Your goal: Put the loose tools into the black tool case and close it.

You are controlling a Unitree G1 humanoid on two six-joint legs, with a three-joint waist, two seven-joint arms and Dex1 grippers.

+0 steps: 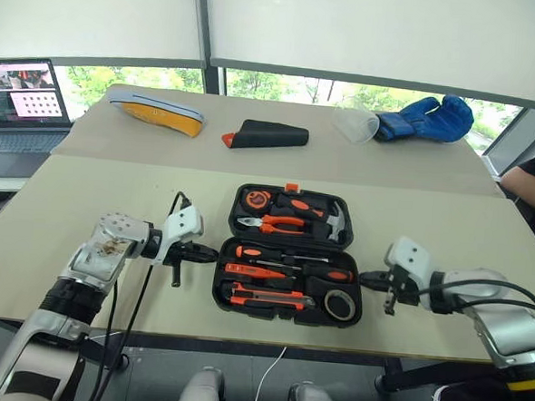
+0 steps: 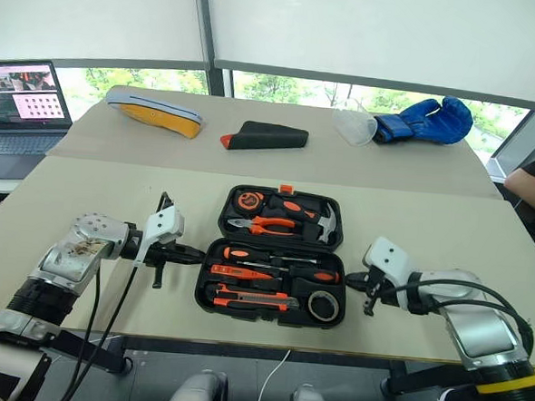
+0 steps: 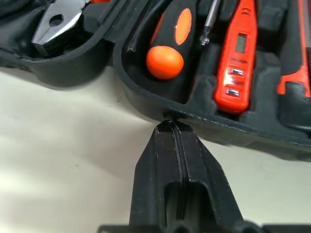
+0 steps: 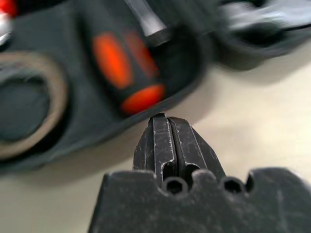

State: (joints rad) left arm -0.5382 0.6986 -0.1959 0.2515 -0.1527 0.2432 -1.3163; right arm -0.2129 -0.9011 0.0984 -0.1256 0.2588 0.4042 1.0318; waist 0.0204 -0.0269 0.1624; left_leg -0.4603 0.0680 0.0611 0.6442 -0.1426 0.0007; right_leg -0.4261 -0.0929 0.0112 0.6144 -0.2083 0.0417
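You faced a tan table (image 1: 114,182) with the black tool case (image 1: 290,254) lying open at its near middle, its long axis running left to right. The loose tools already sat in the near tray: two black-and-orange screwdrivers (image 1: 287,254), the slim orange tester (image 3: 236,58), the utility knife (image 1: 266,298) and the grey tape roll (image 1: 338,304). The far half, holding pliers, hammer and tape measure, lay flat behind, so the hinge ran crosswise between the halves.

Your left gripper (image 1: 212,252) was clenched on nothing, its tips meeting the tray's left end wall. Your right gripper (image 1: 368,279) was likewise clenched and empty, just beside the tray's right end. The case lay directly between your grippers, each about equally near. Closing looked like the remaining step, and the far half would have to swing toward you over that crosswise hinge.
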